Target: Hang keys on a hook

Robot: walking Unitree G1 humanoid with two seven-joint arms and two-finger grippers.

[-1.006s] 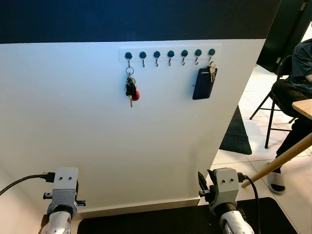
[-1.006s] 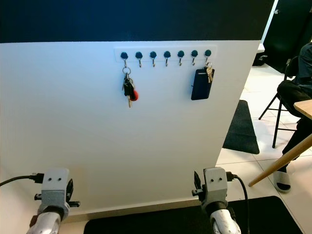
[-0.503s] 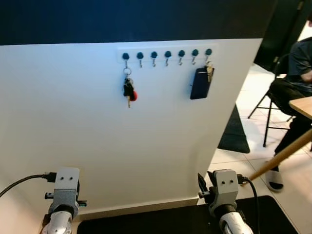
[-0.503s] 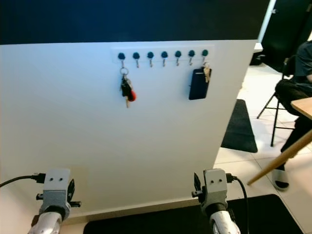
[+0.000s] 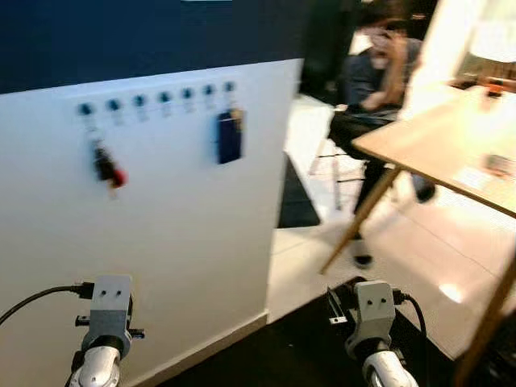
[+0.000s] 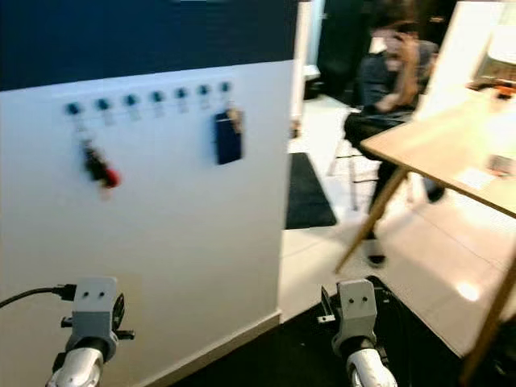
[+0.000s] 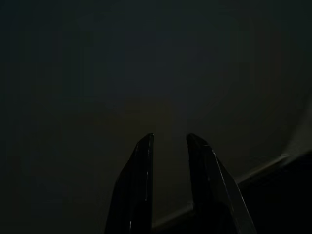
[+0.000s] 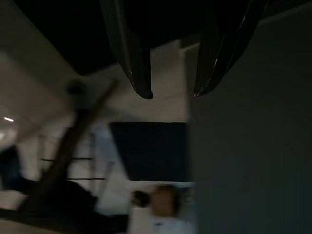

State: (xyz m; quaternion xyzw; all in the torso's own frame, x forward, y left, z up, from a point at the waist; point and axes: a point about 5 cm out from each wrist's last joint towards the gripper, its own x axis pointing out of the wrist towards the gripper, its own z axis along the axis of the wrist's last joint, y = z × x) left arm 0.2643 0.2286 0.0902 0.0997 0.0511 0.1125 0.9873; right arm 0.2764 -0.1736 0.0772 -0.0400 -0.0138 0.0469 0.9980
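Note:
A bunch of keys with a red fob (image 5: 106,168) hangs from the leftmost hook of the hook rail (image 5: 153,97) on the white wall. From the rightmost hook hangs a dark blue case with keys (image 5: 229,135). Both arms hang low in front of me, far below the rail. My left gripper (image 7: 169,137) points at the wall's shaded base, fingers open with nothing between them. My right gripper (image 8: 173,93) is open and empty too, beside the wall's corner. The picture is blurred.
A person (image 5: 372,76) sits on a chair to the right of the wall's end. A wooden table (image 5: 439,149) with slanted legs stands at the right. One black mat (image 5: 295,201) lies past the wall's corner, another dark mat (image 5: 298,355) by my feet.
The whole picture has swung: my view has turned to the right, so the wall and rail sit further left and the table and person have come in. The keys still hang.

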